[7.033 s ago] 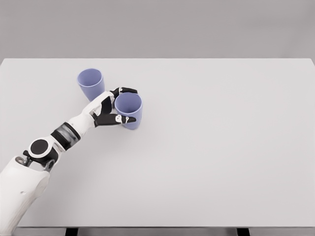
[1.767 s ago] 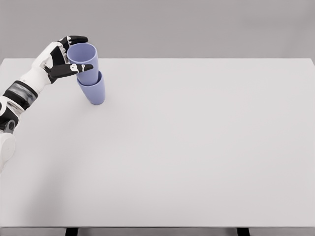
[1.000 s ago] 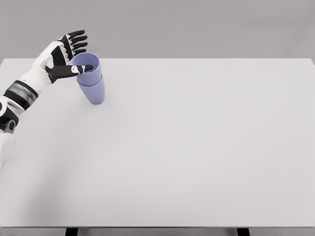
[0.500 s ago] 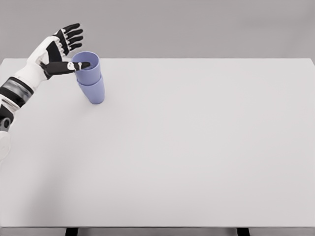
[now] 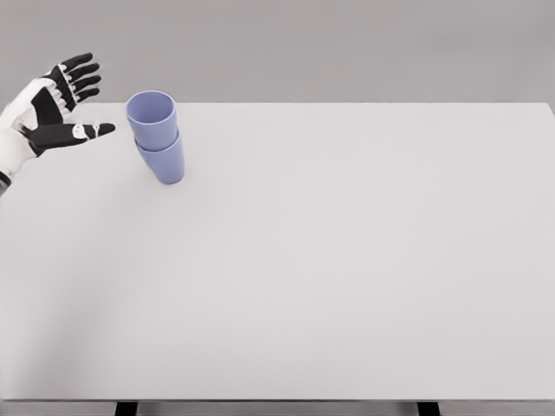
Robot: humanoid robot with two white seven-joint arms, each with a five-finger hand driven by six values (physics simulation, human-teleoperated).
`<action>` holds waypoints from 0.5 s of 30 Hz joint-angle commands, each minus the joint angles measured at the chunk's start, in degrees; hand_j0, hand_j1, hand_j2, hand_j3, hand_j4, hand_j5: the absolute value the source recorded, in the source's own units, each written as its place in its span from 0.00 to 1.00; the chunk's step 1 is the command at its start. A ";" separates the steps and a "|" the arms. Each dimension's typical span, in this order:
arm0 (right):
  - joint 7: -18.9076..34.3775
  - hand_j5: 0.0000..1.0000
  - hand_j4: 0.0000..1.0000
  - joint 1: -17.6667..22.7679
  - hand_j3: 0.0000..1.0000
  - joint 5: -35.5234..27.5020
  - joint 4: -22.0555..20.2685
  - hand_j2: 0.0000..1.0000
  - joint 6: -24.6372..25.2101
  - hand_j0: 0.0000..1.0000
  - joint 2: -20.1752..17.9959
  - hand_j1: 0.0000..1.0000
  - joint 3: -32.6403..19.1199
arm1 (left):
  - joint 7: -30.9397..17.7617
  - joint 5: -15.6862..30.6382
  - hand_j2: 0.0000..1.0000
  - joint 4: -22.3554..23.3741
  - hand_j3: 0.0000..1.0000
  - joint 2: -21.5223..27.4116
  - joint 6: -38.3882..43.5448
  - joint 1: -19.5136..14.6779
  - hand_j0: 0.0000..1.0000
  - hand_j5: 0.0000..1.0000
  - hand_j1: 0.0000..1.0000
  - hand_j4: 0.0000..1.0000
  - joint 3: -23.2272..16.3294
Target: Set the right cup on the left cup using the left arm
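Lavender plastic cup (image 5: 151, 119) sits nested upright in the matching lavender cup (image 5: 166, 161) beneath it on the pale grey bench (image 5: 347, 260), just right of the left hand (image 5: 54, 108). That hand is empty, fingers spread, clear of the stack. Placement looks finished; only withdrawing remains.

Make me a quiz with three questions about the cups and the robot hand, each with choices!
1. Where are the cups? A. far left of the table B. near right corner C. on the floor
2. How many cups are there? A. one B. two C. four
3. What is the left hand doing? A. squeezing a cup B. open, holding nothing C. pressing flat on the table

Answers: 1 A, the stack stands at the far left of the table. 2 B, the top cup sits in the bottom cup. 3 B, the left hand has spread fingers, apart from the cups.
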 commanded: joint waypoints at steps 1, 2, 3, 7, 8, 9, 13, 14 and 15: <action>0.00 1.00 1.00 0.00 1.00 -0.03 0.06 1.00 0.00 1.00 -0.01 1.00 0.00 | -0.02 1.66 0.94 -1.67 0.94 1.61 -0.08 0.00 0.94 0.94 0.94 0.94 1.42; 0.09 1.00 1.00 0.00 1.00 0.06 -0.03 1.00 0.00 1.00 -0.01 1.00 0.00 | -0.20 1.83 0.94 -2.72 0.94 1.70 -0.25 1.40 0.94 0.94 0.94 0.94 2.47; 0.09 1.00 1.00 0.00 1.00 0.06 -0.03 1.00 0.00 1.00 -0.01 1.00 0.00 | -0.20 1.83 0.94 -2.72 0.94 1.70 -0.25 1.41 0.94 0.94 0.94 0.94 2.48; 0.00 1.00 1.00 0.00 1.00 -0.03 -0.03 1.00 0.00 1.00 -0.01 1.00 0.00 | -1.52 1.57 1.00 -6.41 1.00 2.05 -0.87 6.50 1.00 1.00 1.00 1.00 4.67; 0.00 1.00 1.00 0.00 1.00 0.06 0.06 1.00 0.00 1.00 -0.01 1.00 0.00 | -1.52 1.48 1.00 -6.68 1.00 2.05 -2.01 8.08 1.00 1.00 1.00 1.00 4.76; 0.00 1.00 1.00 0.00 1.00 -0.03 0.06 1.00 0.00 1.00 -0.01 1.00 0.00 | -1.52 1.39 1.00 -6.76 1.00 1.96 -2.01 8.70 1.00 1.00 1.00 1.00 4.94; 0.09 1.00 1.00 0.00 1.00 -0.03 -0.03 1.00 0.00 1.00 -0.01 1.00 0.00 | -1.43 1.31 1.00 -6.76 1.00 2.05 -2.10 11.16 1.00 1.00 1.00 1.00 5.02; 0.00 1.00 1.00 0.00 1.00 -0.03 0.06 1.00 0.00 1.00 -0.01 1.00 0.00 | -1.43 1.31 1.00 -6.76 1.00 2.05 -2.10 11.16 1.00 1.00 1.00 1.00 5.02; 0.00 1.00 1.00 0.00 1.00 0.05 -0.03 1.00 0.00 1.00 -0.01 1.00 0.00 | -1.43 1.31 1.00 -6.68 1.00 2.05 -2.01 11.16 1.00 1.00 1.00 1.00 5.11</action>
